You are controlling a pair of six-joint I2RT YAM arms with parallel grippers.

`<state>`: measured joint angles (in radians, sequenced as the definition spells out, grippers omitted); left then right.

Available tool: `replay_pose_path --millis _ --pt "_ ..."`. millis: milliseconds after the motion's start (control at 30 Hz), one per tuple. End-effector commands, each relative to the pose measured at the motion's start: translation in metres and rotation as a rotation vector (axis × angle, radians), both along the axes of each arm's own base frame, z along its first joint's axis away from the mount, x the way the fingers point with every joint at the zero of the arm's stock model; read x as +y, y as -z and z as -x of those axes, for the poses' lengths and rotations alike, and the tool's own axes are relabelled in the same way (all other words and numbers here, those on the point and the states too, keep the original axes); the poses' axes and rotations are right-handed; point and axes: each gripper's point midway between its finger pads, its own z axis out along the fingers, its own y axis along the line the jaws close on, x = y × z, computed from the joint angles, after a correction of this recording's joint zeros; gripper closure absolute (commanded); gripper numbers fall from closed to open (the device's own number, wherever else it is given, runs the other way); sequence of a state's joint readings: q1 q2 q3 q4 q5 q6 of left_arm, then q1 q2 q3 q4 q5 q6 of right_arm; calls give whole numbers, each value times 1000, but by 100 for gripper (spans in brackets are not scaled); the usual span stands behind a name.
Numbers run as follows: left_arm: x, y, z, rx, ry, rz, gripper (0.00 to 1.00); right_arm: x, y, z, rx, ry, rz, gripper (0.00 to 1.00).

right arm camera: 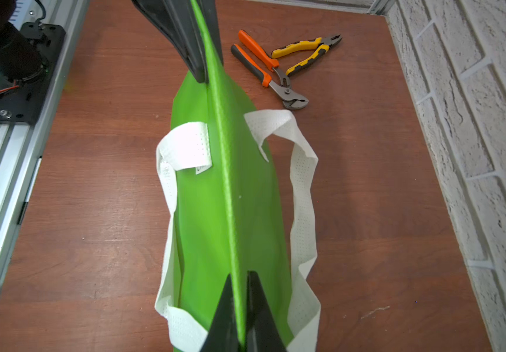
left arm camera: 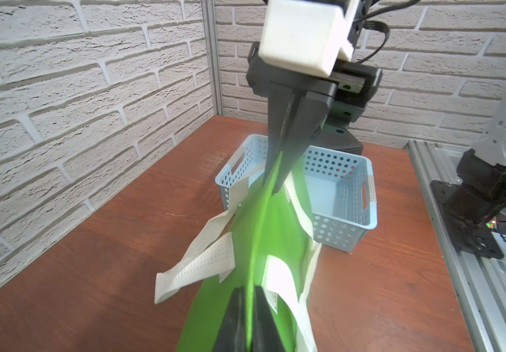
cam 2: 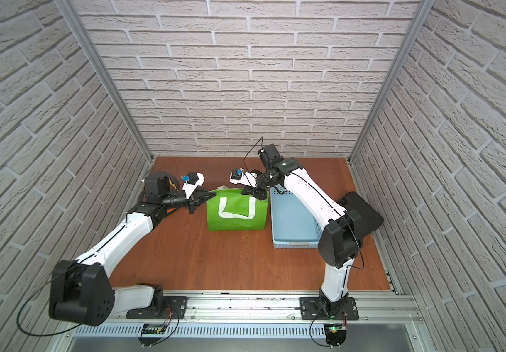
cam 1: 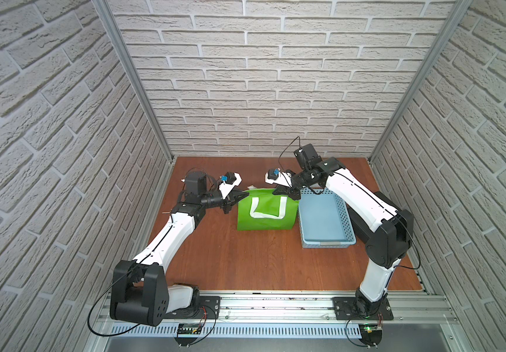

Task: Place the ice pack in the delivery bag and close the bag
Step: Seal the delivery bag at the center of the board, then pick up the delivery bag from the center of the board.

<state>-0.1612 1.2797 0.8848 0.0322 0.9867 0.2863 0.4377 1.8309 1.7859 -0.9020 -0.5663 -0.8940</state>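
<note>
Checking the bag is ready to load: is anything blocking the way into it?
Yes. The delivery bag's mouth is pressed flat shut; the left gripper and right gripper each clamp one end of its top edge. No ice pack is visible.

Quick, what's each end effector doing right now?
Left end effector: closed on top edge of the delivery bag.
Right end effector: closed on the same edge.

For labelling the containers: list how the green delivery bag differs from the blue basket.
The delivery bag is soft green fabric with white strap handles; the basket is rigid, light blue perforated plastic. The bag's top edge is pinched shut; the basket is open-topped. The left gripper and right gripper clamp the bag's top edge; neither holds the basket. Both stand side by side on the table.
</note>
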Motion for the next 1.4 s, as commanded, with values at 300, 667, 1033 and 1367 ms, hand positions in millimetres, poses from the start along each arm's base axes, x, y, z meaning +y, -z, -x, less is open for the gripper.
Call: replay_pose_path --millis 300,667,1033,1367 --pt "17 -35 5 -137 -12 39 100 -43 -7 0 -12 110 30 88" --pt "20 -35 6 -140 -25 35 100 -55 -12 1 -31 152 8 74" --pt "26 -44 -14 -130 -138 43 100 -76 -52 -10 -129 305 -108 36" --pt "39 -90 -82 -194 -336 91 100 -144 -104 -3 -231 718 -195 18"
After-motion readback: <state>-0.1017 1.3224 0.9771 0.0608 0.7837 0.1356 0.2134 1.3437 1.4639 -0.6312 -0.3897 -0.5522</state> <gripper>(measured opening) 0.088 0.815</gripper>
